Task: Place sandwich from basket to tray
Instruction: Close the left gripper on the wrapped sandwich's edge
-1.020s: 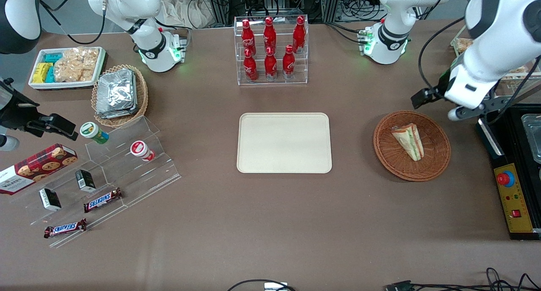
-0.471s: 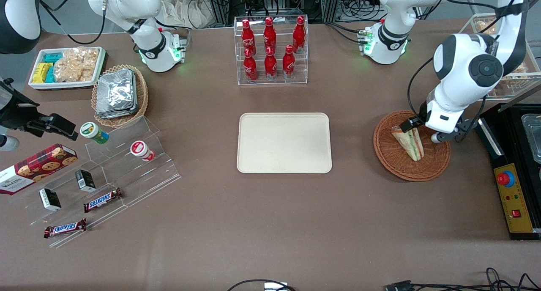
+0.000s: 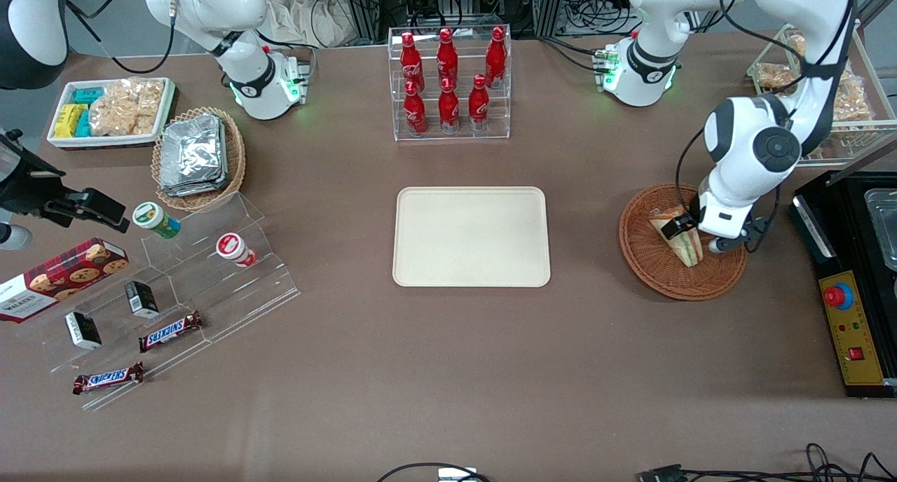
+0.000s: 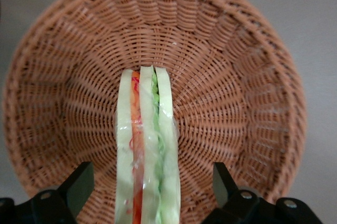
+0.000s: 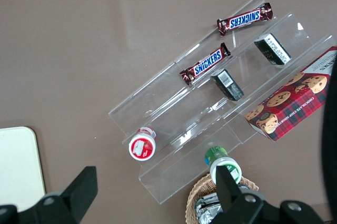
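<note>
Two wide-spread fingers (image 4: 79, 184) straddle the sandwich (image 4: 147, 145), its long axis running between them inside the basket (image 4: 237, 77).

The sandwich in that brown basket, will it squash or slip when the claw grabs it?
Probably a little of both. The sandwich is soft pale bread with thin filling layers, so a firm squeeze would likely dent it. Its clear wrap looks glossy, so it may slide between the fingers. The gripper is open, straddling the wedge standing on edge in the basket; it looks light.
</note>
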Robot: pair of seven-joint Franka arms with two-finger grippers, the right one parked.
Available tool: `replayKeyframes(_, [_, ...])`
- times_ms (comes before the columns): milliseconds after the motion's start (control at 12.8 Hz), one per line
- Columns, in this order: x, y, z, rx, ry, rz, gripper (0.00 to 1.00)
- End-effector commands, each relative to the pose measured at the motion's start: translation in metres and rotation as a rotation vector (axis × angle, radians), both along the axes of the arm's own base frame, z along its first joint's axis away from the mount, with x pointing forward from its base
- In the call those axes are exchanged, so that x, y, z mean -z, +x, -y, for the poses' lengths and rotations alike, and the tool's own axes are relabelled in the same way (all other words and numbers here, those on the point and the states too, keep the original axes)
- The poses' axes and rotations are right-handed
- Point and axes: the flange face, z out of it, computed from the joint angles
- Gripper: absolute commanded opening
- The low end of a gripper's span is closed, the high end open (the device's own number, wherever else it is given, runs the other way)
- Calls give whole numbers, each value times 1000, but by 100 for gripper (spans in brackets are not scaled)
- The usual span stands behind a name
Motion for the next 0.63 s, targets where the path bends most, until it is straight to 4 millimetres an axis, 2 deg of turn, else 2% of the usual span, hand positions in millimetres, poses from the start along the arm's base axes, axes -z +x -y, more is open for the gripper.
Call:
replayKeyframes(0, [17, 0, 0, -3, 8, -9, 100])
replayKeyframes(235, [22, -2, -1, -5, 8, -18, 99])
replayKeyframes(314, [24, -2, -1, -5, 8, -23, 93])
replayKeyframes(471, [25, -2, 0, -3, 8, -24, 30])
replayKeyframes(549, [24, -2, 0, -3, 8, -24, 20])
